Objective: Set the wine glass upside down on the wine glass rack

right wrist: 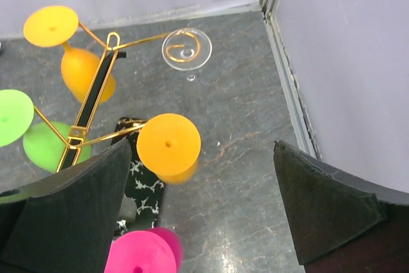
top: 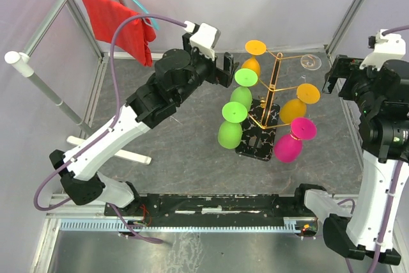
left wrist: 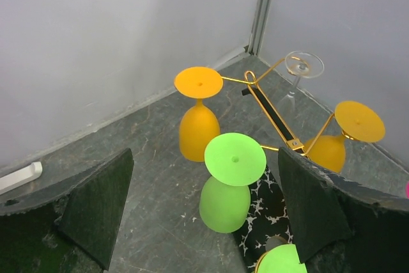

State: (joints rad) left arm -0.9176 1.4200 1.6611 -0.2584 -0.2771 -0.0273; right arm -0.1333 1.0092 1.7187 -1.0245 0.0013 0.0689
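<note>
The wine glass rack [top: 267, 97] is a gold wire stand on a black white-veined base [top: 255, 142] at mid table. Upside-down glasses hang on its arms: two orange [top: 254, 49] [top: 307, 93], two green [top: 245, 78] [top: 233, 113], one pink [top: 301, 129]. A clear wine glass [top: 311, 62] hangs upside down on the far right arm; it also shows in the left wrist view [left wrist: 304, 64] and the right wrist view [right wrist: 186, 48]. My left gripper [top: 225, 71] is open and empty, just left of the rack [left wrist: 275, 116]. My right gripper [top: 332, 78] is open and empty, right of the rack [right wrist: 92, 91].
A red cloth [top: 118, 20] hangs on the frame at back left, above a white pole [top: 38, 78]. A white bar [top: 108, 151] lies on the table at the left. Enclosure walls and posts [top: 348, 4] close in the back and sides.
</note>
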